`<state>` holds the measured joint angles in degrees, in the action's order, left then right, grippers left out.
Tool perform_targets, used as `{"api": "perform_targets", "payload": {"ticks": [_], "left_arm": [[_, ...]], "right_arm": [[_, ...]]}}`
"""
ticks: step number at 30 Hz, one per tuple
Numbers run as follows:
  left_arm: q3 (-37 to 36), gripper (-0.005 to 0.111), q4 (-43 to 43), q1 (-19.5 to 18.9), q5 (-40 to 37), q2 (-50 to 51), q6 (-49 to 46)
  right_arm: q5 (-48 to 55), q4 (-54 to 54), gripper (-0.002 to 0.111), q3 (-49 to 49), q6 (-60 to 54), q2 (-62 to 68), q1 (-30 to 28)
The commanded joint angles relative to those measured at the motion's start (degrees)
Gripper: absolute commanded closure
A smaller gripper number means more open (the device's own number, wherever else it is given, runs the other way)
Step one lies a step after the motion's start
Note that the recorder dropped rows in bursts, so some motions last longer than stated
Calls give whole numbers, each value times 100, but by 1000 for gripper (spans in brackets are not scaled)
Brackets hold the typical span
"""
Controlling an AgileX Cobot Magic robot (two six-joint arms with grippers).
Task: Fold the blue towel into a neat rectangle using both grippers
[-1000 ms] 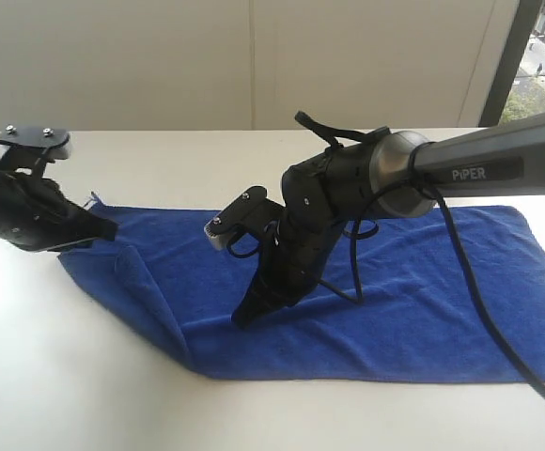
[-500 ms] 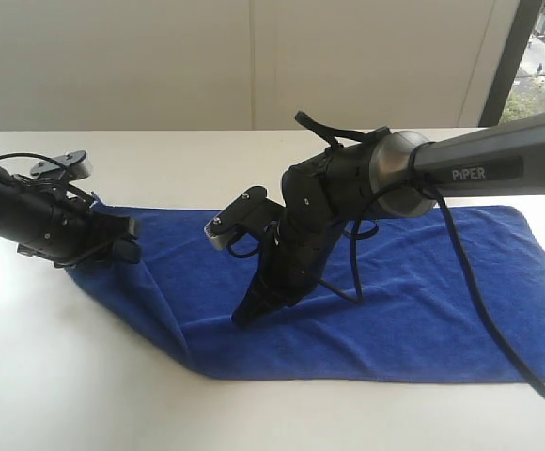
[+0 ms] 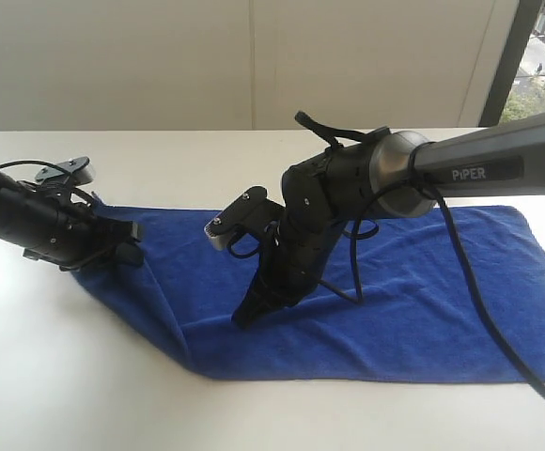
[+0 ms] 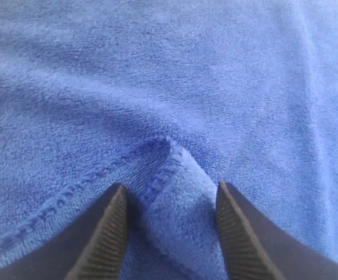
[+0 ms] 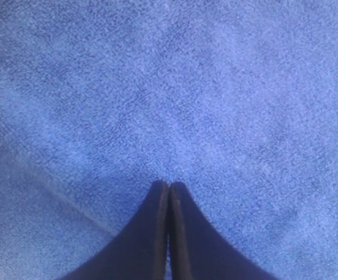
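I see deep-blue rectangular terry towel (image 3: pixel 423 291) spread on white desk (image 3: pixel 56 376) | black two-finger left hand (image 4: pixel 169 195) apart, hemmed towel corner between its fingers | black right hand (image 5: pixel 169 186) together, tips on cloth

The blue towel (image 4: pixel 215 76) fills the whole view, its soft pile lightly creased. The left gripper (image 4: pixel 170 189) has its two black ribbed fingers (image 4: pixel 102 236) spread apart. Between them lies a raised, folded corner (image 4: pixel 183 207) of the towel, and its stitched hem (image 4: pixel 70 195) runs off past one finger.
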<state>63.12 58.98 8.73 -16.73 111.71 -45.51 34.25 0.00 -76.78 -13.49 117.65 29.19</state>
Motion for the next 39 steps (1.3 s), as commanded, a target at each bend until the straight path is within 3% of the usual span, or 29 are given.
{"api": "perform_targets", "payload": {"ticks": [1, 9, 15, 19, 23, 26, 35, 39], "left_arm": [[40, 56, 774, -6, -433, 31, -765], [40, 58, 916, -6, -611, 31, -884], [40, 82, 916, -6, -588, 31, -884], [40, 77, 916, -6, -574, 31, -884], [40, 59, 916, -6, -564, 31, -869], [40, 52, 932, -6, -564, 31, -843], [40, 55, 1389, -6, -564, 105, -843], [40, 73, 1389, -6, -590, 167, -843]], "right_arm": [[7, 0, 108, 22, 16, -16, -23], [7, 0, 108, 22, 16, -16, -23], [16, 0, 108, 22, 16, -16, -23], [16, 0, 108, 22, 16, -16, -23], [16, 0, 108, 22, 16, -16, -23], [16, 0, 108, 22, 16, -16, -23], [16, 0, 108, 22, 16, -16, -23], [16, 0, 108, 22, 16, -16, -23]]}}
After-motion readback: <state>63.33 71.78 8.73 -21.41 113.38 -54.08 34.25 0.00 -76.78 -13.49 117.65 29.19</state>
